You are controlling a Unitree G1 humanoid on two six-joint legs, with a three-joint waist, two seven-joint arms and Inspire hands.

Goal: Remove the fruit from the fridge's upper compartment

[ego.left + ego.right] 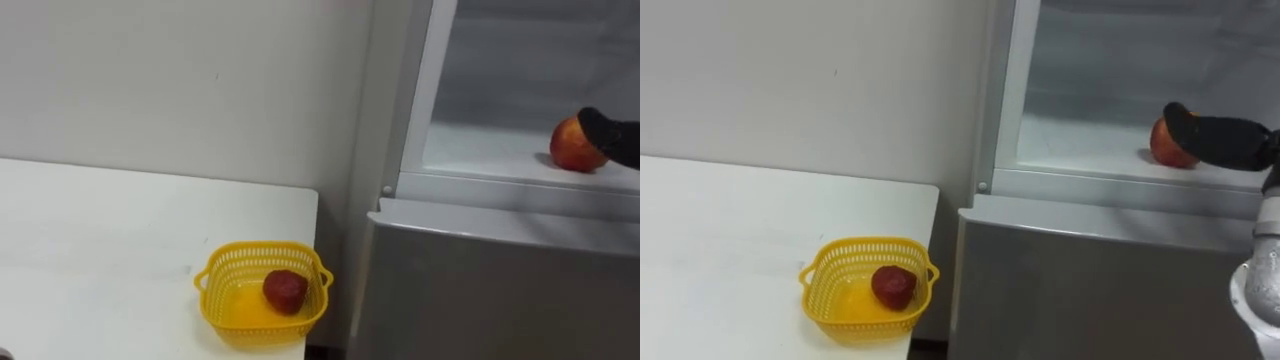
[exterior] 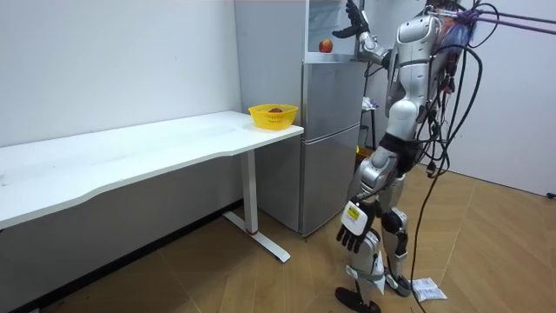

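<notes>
Standing square to the fridge, upper door open, reaching in from the right with the right hand. By the look of it, the grasp step: almost touching the apple at its upper right side with one dark digit, with the other fingers spread straight and pointing upward in the room view. So open, not yet closed round anything. Hanging the left hand low by the thigh, fingers relaxed, holding nothing.

Finding the apple on the white shelf of the upper compartment, toward the right and near the front lip.

Next, most likely: curling fingers and thumb well round the sides, lifting clear of that lip, drawing back out. After that, probably swinging left and down to the yellow basket at the corner of the white table just beside the fridge. Worth noting a dark red fruit already in there.

As for looks: round, red with a yellow-orange blush, smooth-skinned. Probably firm, and probably quick to roll away if nudged rather than gripped.
</notes>
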